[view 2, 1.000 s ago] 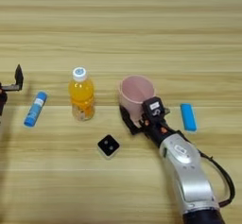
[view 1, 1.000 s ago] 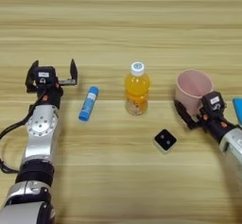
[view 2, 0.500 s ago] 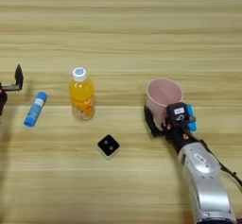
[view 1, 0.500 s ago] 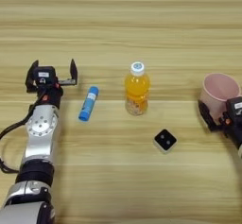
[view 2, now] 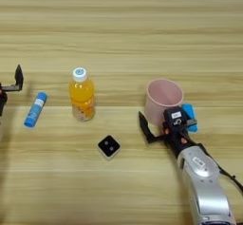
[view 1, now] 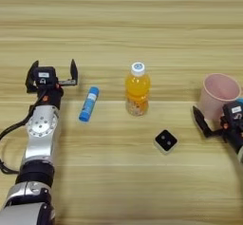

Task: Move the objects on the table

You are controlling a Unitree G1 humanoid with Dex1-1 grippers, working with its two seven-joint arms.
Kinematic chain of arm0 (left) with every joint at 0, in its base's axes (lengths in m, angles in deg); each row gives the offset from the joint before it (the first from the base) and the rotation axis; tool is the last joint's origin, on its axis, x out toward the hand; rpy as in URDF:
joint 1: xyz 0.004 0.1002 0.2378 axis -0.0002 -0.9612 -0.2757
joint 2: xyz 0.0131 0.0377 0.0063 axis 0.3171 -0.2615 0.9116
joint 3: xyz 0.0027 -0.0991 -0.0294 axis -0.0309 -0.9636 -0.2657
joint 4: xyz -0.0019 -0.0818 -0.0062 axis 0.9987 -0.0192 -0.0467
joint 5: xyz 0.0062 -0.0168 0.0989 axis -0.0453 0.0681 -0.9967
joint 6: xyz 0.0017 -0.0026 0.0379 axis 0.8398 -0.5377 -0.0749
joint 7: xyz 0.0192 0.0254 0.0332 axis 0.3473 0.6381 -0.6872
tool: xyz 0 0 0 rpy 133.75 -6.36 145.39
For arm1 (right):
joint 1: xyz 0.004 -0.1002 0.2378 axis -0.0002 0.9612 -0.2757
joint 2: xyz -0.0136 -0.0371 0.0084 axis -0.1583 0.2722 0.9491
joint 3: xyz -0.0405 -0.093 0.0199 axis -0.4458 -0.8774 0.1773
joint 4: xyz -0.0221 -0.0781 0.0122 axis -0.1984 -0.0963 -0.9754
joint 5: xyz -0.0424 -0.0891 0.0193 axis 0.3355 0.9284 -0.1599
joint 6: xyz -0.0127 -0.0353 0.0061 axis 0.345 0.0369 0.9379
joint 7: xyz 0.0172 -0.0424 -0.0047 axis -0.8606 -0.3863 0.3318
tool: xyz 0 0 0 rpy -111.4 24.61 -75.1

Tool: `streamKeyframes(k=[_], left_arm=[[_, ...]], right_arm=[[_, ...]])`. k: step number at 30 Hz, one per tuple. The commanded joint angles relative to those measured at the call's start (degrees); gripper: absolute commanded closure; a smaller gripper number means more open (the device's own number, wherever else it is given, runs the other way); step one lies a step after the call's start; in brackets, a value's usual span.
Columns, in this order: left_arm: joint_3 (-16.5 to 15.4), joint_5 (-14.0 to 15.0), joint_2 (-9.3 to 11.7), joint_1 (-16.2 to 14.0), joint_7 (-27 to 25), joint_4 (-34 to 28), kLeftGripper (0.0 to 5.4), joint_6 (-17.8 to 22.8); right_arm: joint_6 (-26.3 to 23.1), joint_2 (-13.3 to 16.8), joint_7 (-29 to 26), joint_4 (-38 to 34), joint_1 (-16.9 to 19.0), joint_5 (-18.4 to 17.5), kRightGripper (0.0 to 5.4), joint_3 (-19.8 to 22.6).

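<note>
The pink cup [view 2: 163,96] stands upright on the table [view 2: 121,39], right of centre, just left of the flat blue bar [view 2: 191,112]. My right gripper [view 2: 166,120] sits just in front of the cup's base, open, its left finger [view 2: 144,128] clear of the cup wall. The orange-drink bottle [view 1: 137,89] stands upright in the middle. A small black cube with white dots [view 1: 165,141] lies in front of it to the right. The blue glue stick [view 1: 88,104] lies to the bottle's left. Beside the stick my left gripper [view 1: 52,71] stands open and holds nothing.
Bare wood lies across the far half of the table and along the front between my two arms. The right edge of the left eye view cuts off my right arm [view 1: 235,134].
My right gripper moved the pink cup to the right, from beside the bottle to beside the blue bar. Its fingers now stand apart at the cup's base. The left arm stayed still.
</note>
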Motion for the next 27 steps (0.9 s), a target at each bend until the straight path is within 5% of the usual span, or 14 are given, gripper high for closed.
streamKeyframes(k=[1,27], left_arm=[[0.15,-0.55,0.11,0.13,0.17,0.15,0.0,0.41],[0.3,-0.85,-0.22,0.84,0.61,1.18,0.0,0.15]], right_arm=[[-2.54,0.7,-0.15,-3.71,2.29,-0.58,0.03,0.47],[-14.14,4.84,0.53,-21.24,13.71,-3.67,0.03,6.79]])
